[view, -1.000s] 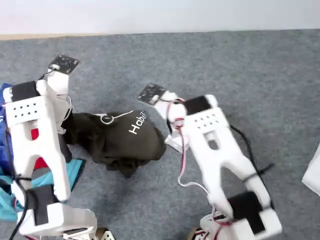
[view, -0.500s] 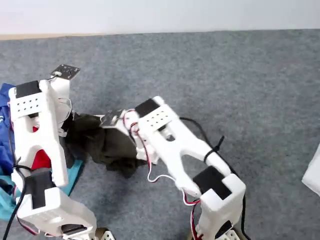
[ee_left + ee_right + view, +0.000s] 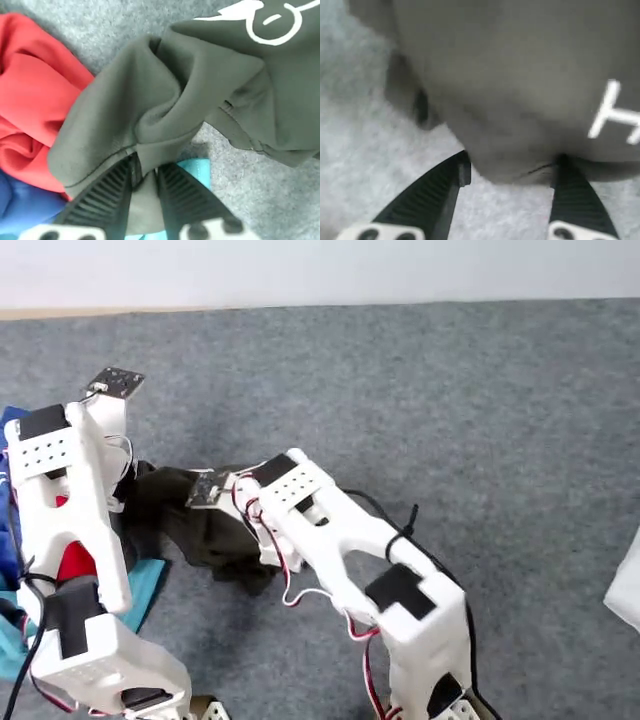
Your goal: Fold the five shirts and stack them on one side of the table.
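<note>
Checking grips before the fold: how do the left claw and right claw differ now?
The left claw is shut, pinching a fold of the dark shirt; the right claw is open at that shirt's edge. The left claw sits beside the red shirt; the right claw is over the grey table. Both are at the same dark shirt.

Grey felt-like cover over the whole table, same fuzzy grey close up; plain pale wall along the far side; thin tan strip where they meet; soft even light, faint shadows.
</note>
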Action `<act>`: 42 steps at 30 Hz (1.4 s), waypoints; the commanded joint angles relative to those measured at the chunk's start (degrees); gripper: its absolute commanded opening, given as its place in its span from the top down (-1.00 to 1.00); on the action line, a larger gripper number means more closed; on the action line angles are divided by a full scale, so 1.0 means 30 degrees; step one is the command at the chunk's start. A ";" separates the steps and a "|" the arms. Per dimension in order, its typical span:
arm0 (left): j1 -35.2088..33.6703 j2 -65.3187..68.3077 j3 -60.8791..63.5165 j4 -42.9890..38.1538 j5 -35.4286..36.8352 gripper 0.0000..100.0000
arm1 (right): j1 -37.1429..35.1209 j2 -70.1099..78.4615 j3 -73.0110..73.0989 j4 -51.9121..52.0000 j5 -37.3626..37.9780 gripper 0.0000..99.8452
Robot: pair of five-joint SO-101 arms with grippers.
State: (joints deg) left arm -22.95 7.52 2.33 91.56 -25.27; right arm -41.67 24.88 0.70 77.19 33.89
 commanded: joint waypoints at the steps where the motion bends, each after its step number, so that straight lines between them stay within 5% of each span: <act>1: -0.0117 -0.0205 -0.0103 -0.0176 0.0029 0.99 | 0.1216 0.0249 -0.1612 -0.0337 0.0264 0.72; 5: -0.0176 -0.0293 -0.0190 -0.0176 0.0029 0.99 | 0.2447 -0.0015 -0.3956 0.1216 0.0352 0.98; 19: -0.0176 -0.1026 -0.5084 0.3018 -0.0029 0.99 | 0.2857 -0.3033 -0.9875 0.8513 0.0381 0.98; 33: 0.0821 -0.8322 -0.1597 0.2960 -0.0557 0.99 | 0.0073 -1.1941 -0.3692 0.8601 0.0205 0.98; 42: 0.0733 -0.8469 0.2242 0.0234 -0.0527 0.99 | 0.4176 -0.8044 -0.0117 0.2476 0.1260 0.98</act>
State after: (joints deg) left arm -20.57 -15.69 6.11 96.40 -26.51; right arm -34.46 -5.27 0.18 92.48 35.82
